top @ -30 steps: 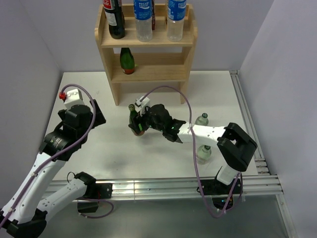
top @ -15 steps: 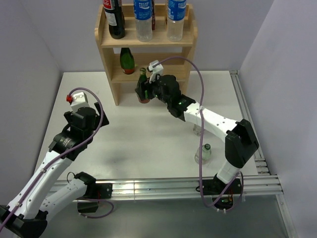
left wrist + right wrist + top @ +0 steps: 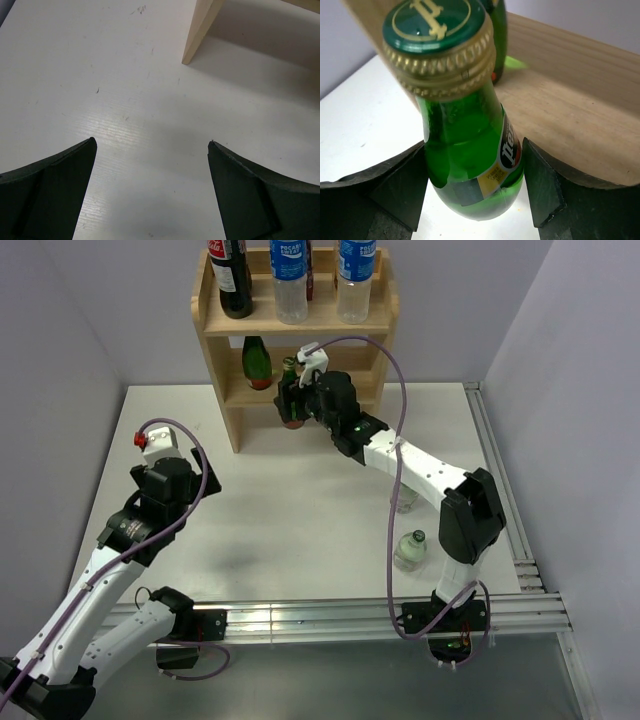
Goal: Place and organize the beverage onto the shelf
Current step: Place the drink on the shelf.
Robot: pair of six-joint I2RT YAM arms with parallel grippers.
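The tops of the bottles on the top board of the shelf are cut off by the edge of the top picture, so only their lower parts show: a dark bottle on the left and two clear bottles with blue labels beside it. The lowest board of the shelf is easy to see from above. On the bench, a round clear bottle stands near the right arm, and a second clear bottle is mostly hidden behind that arm. The right hand is clenched on a green bottle, with one black finger on each side of its lower body. The bottle's gold and green cap fills the top of the wrist picture, and its bottom shows there. This green bottle is upright at the front of the shelf's lowest board, just to the right of the other green bottle that stands on that board. I cannot tell if it rests on the wood or hangs just off it. The left hand is spread wide and holds nothing. It hangs over bare bench, with one foot of the shelf ahead of it, well apart from the green bottle.
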